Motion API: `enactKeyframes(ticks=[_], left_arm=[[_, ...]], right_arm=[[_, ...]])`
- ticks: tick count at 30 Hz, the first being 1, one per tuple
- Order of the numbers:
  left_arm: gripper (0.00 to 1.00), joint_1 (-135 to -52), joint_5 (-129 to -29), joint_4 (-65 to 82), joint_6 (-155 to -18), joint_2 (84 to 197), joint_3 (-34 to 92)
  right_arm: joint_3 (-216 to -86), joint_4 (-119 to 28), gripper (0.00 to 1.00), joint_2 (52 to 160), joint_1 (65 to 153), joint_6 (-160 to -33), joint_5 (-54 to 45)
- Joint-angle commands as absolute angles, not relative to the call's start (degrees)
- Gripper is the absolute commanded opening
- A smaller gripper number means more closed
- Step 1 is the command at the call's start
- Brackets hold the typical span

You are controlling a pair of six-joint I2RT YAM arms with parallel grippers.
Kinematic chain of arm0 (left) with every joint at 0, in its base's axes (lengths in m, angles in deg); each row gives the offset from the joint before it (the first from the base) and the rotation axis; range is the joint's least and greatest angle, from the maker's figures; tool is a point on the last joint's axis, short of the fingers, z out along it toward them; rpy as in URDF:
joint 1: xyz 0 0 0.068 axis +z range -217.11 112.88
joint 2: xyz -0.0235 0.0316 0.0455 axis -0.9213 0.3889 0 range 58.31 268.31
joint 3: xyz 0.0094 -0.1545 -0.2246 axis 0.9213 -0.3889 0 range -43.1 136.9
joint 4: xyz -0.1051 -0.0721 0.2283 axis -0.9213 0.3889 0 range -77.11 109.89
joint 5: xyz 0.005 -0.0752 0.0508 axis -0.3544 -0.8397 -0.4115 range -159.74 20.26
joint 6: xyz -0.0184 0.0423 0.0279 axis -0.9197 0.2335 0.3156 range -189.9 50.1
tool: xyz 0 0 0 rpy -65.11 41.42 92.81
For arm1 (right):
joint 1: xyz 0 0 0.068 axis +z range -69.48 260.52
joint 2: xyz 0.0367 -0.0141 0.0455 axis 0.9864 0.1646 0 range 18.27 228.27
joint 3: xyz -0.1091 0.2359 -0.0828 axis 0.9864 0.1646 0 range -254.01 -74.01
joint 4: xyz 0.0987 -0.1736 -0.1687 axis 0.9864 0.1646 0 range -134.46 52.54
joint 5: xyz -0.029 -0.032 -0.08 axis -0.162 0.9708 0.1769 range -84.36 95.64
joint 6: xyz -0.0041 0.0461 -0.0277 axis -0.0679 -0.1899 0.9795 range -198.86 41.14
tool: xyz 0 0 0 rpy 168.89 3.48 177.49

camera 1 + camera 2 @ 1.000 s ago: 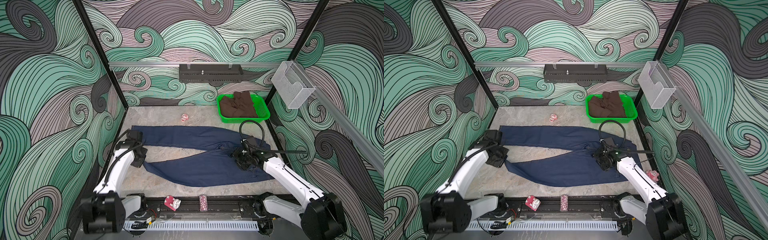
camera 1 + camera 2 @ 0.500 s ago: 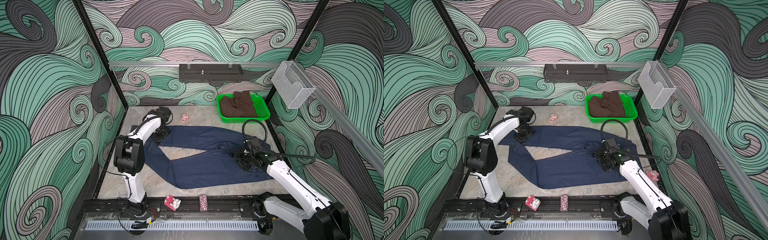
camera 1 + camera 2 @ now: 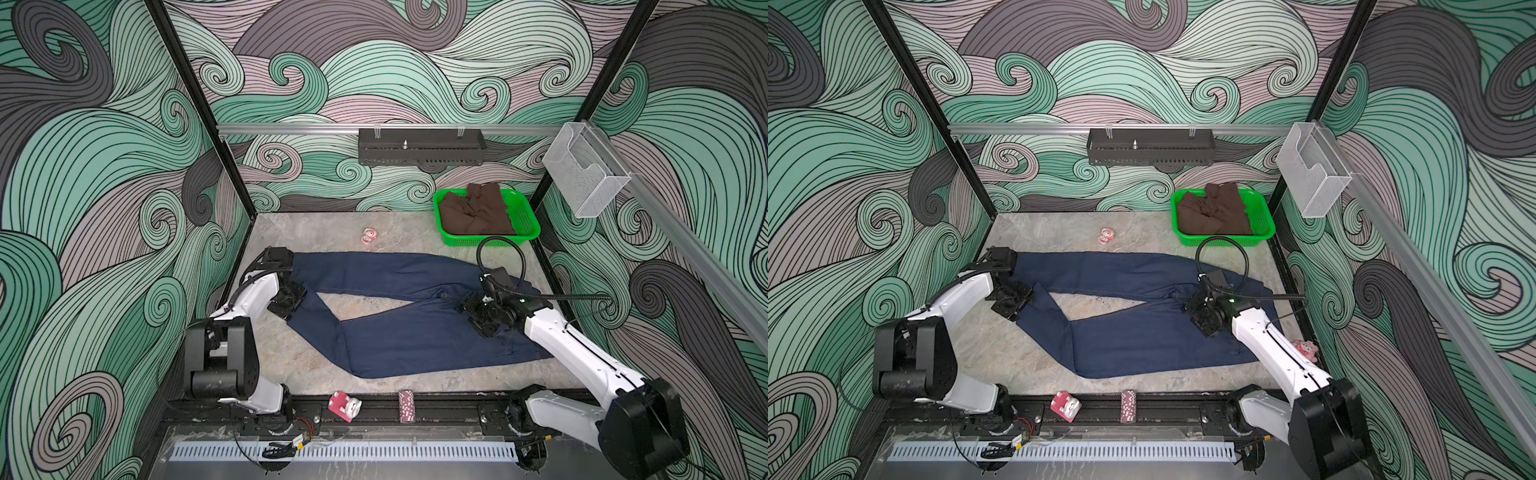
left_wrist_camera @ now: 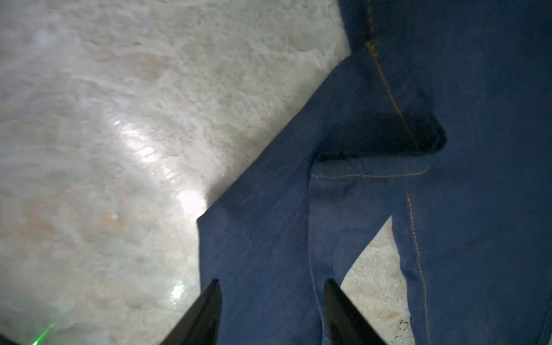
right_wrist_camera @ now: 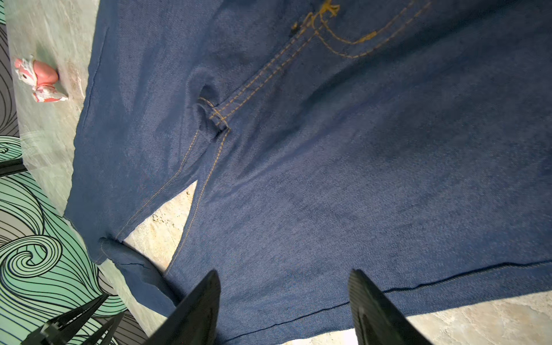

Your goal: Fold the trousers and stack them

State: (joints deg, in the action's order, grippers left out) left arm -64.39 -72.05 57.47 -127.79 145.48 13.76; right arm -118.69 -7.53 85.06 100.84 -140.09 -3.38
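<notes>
**Left side.** My left gripper (image 3: 289, 300) sits low at the cuff end of the trousers (image 3: 415, 336). In the left wrist view my fingers (image 4: 206, 310) stand about half parted. Denim lies under and beyond them, and nothing is pinched between them.

**Centre.** The trousers lie lengthwise on the table (image 3: 316, 232), cuffs left and waist right. The far leg runs straight. The near leg bows out toward the front edge, then bends back to meet the far cuff, leaving a bare wedge of table between the two legs.

**Right side.** My right gripper (image 3: 482, 316) is over the seat, near the crotch seam. Its fingertips (image 5: 203, 304) are spread wide and empty. I cannot tell whether they press on the cloth.

**Assessment.** The step in hand appears to be the lengthwise fold, leg onto leg, and it is not yet done. The next move calls for both grippers to close on the near leg's outer edge and carry it over the far leg, seams matched. The green basket (image 3: 530, 216) at the right rear holds a brown garment (image 3: 478, 212).
</notes>
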Motion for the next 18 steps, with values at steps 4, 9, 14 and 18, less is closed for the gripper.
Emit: enactKeyframes(ticks=[4,9,14,18], left_arm=[[0.47,-62.12,-77.44,48.56,-121.53,151.96,16.04],[0.48,-61.89,-80.43,47.55,-121.52,154.60,14.94],[0.50,-61.93,-81.57,43.11,-124.64,153.68,9.98],[0.47,-62.01,-82.64,41.23,-126.66,154.98,9.88]], right_arm=[[-120.75,-7.53,0.69,85.85,101.01,-138.80,-3.37],[-120.57,-7.41,0.69,86.08,101.07,-138.97,-2.81],[-121.28,-7.68,0.69,87.25,101.09,-138.89,-2.98],[-121.47,-7.75,0.69,87.87,101.06,-138.60,-3.06]])
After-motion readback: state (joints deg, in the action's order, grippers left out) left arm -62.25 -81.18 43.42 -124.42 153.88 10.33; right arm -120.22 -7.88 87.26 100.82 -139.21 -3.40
